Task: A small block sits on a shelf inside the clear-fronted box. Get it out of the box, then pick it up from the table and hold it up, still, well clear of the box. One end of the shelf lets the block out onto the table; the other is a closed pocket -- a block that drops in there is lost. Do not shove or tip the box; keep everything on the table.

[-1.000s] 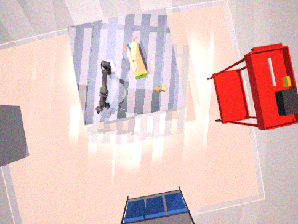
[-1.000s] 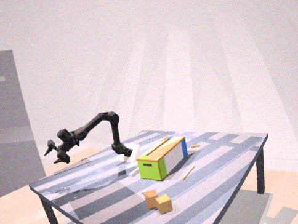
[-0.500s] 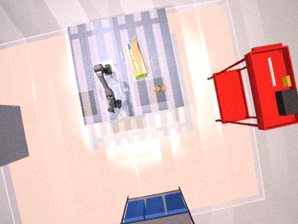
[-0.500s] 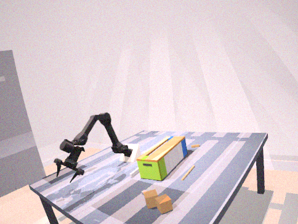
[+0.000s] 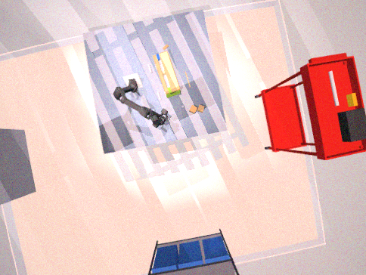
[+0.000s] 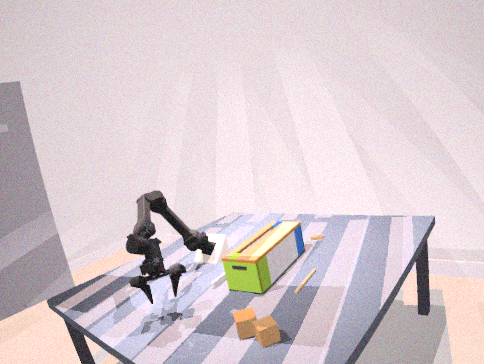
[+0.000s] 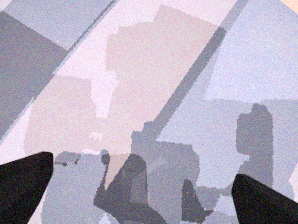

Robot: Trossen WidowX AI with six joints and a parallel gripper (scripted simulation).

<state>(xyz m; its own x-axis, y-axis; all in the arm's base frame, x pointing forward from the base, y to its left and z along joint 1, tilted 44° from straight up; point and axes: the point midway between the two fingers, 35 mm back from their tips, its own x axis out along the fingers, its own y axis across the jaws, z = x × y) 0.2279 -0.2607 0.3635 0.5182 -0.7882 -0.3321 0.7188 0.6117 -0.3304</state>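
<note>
The box [image 5: 172, 69] [image 6: 246, 277] stands upright on the table, long and narrow, with a tan top, a green near end and a blue far end. I cannot make out the small block on its shelf in either the top or the exterior view; the clear front faces away from the exterior camera. My gripper [image 5: 167, 118] [image 6: 164, 299] [image 7: 144, 173] is open and empty. It points down above the table, beyond the green end and on the arm-base side, apart from the box. The wrist view shows only tabletop and shadows between the fingers.
Two orange-brown blocks [image 5: 193, 109] [image 6: 267, 332] lie close together off the green end. A thin tan stick [image 5: 187, 79] [image 6: 305, 281] lies beside the box's back. A small orange piece [image 5: 165, 47] [image 6: 317, 237] lies past the blue end. A white strip [image 5: 159, 94] lies near the box's arm side.
</note>
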